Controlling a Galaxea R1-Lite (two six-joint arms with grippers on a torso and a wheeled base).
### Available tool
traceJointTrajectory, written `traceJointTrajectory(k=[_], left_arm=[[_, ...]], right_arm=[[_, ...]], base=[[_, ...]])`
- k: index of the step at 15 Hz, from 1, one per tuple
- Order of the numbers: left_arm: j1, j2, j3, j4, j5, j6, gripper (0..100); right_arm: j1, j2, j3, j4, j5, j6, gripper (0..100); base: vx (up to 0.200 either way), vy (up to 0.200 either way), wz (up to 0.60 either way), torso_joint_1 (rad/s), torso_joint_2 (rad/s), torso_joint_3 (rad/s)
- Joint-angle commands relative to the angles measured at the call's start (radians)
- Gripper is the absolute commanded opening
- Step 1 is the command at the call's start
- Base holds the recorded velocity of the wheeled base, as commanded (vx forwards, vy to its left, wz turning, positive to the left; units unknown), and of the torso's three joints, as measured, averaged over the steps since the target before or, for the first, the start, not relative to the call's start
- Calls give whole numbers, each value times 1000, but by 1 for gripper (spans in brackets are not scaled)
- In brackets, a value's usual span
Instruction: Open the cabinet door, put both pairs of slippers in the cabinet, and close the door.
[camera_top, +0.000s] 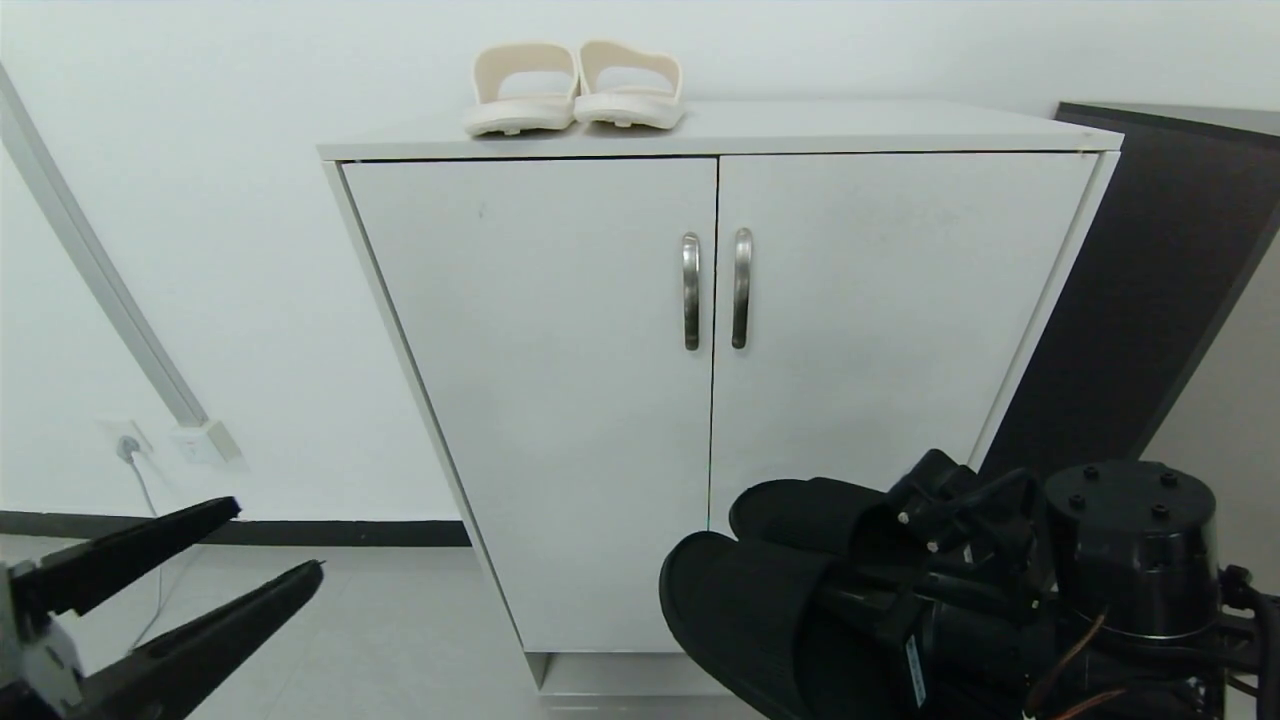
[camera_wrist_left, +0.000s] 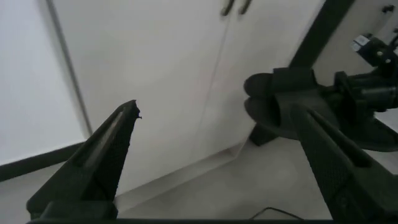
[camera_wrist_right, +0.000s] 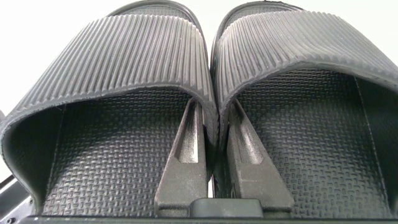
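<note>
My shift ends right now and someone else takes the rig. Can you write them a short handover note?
Left end effector: open, empty, low and to the left of the cabinet.
Right end effector: shut on the black slippers, pinching both straps together, held before the right door.
Cream slippers: side by side on top of the cabinet.
Done: black pair in hand.
Left: both doors are shut; open one, put both pairs in, close it.
</note>
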Motion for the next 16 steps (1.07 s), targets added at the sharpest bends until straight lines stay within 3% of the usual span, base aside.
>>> traceJointTrajectory(k=[1,5,9,10,12,16], left_arm=[[-105,166,-59,-24,1,-8,100],[-257,278,-207,-27,4,-114,100],[-392,413,-364,-29,50,-131,100],[-450,473,-444,-29,51,-145,100],[-510,551,-551,-27,50,-175,100],[-522,674,-691,-27,-4,-178,100]], right_arm=[[7,1,0,-1,0,0,0],[19,-2,1,-1,2,1,0],[19,-2,8,-1,2,0,0],[22,-1,11,-1,2,0,0],[25,-4,14,-12,3,0,0],[25,-1,26,-41,2,0,0]], base=[[0,0,0,0,0,0],[0,0,0,0,0,0],[0,0,0,0,0,0],[0,0,0,0,0,0],[0,0,0,0,0,0],[0,0,0,0,0,0]])
